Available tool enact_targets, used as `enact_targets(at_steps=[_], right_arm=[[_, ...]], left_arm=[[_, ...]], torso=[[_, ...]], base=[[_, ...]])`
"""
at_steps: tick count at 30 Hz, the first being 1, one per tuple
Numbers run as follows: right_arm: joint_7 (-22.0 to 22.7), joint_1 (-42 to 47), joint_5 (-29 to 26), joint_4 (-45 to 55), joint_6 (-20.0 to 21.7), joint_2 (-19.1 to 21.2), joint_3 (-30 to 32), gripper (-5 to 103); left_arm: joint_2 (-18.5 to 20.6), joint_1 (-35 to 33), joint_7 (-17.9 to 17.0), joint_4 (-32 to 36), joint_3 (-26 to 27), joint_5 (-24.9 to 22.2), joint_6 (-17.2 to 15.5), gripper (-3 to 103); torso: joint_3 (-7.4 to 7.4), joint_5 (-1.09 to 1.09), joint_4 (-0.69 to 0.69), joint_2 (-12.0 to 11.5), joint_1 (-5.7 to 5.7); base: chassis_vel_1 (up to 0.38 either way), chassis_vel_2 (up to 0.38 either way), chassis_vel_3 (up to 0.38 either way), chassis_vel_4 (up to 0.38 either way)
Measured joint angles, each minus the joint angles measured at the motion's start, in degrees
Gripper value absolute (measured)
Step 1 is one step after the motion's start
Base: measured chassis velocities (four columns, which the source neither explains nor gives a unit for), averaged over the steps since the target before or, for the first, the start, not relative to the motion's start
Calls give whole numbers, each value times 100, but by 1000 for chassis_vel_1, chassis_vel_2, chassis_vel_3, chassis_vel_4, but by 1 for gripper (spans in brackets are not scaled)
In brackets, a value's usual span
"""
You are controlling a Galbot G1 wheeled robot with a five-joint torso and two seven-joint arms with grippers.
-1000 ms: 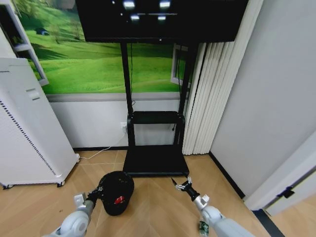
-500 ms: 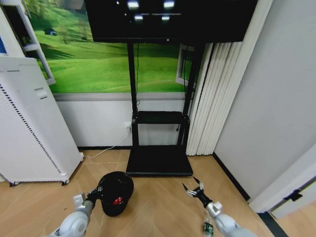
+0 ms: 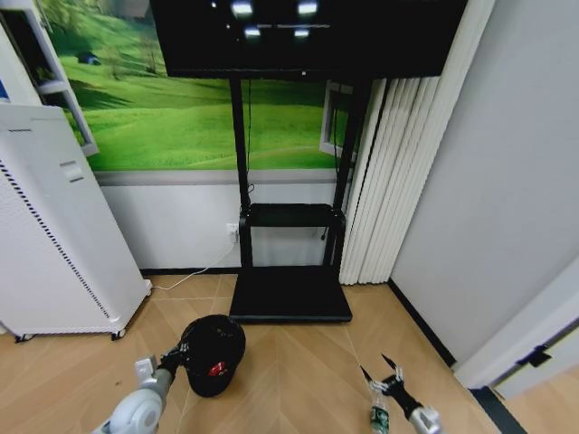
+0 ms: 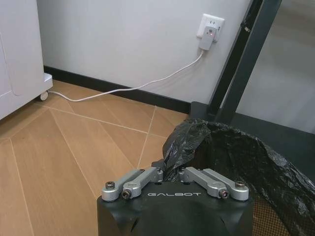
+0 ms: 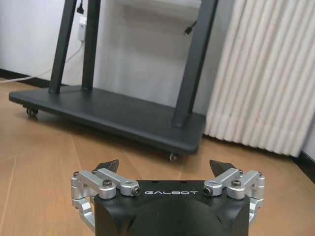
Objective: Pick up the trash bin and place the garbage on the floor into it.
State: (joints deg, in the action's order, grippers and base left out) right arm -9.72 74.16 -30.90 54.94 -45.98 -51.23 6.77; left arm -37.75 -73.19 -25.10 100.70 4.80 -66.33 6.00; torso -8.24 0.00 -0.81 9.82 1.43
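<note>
2 tools | left tool (image 4: 170, 173) — pinching trash bin (image 3: 214, 351) liner rim | right tool (image 3: 381, 371) — spread wide, empty, beside bottle (image 3: 378, 418)

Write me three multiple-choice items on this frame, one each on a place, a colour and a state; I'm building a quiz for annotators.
1. Where does the small bottle lie?
A. in the trash bin
B. on the floor by the right gripper
C. on the TV stand

2. What colour is the trash bin liner?
A. black
B. white
C. blue

3. How is the left gripper?
A. open over the floor
B. shut on the trash bin's rim
C. holding the bottle

Answers: 1 B, it lies beside the right gripper; 2 A, black bag; 3 B, fingers pinch the liner at the rim.
</note>
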Motion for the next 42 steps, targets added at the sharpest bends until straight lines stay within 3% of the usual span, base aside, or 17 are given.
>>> enact_targets(at_steps=[6,26,42], right_arm=[[150,495,38,112,2,32,122,100],[329,-66,-40,-1121,16,-362,-436,100],[610,176,94,-1059,26,-591,-463,100]], left_arm=[[-57,20,36,-41,-11,26,13,6],[-34,85,123,-202,-202,83,26,6],[-77,206,163,-350,-310,51,26,6]], torso=[[0,0,-1,0,0],[-1,0,3,0,0],[-1,0,1,0,0]], base=[[0,0,0,0],[0,0,0,0],[0,0,0,0]])
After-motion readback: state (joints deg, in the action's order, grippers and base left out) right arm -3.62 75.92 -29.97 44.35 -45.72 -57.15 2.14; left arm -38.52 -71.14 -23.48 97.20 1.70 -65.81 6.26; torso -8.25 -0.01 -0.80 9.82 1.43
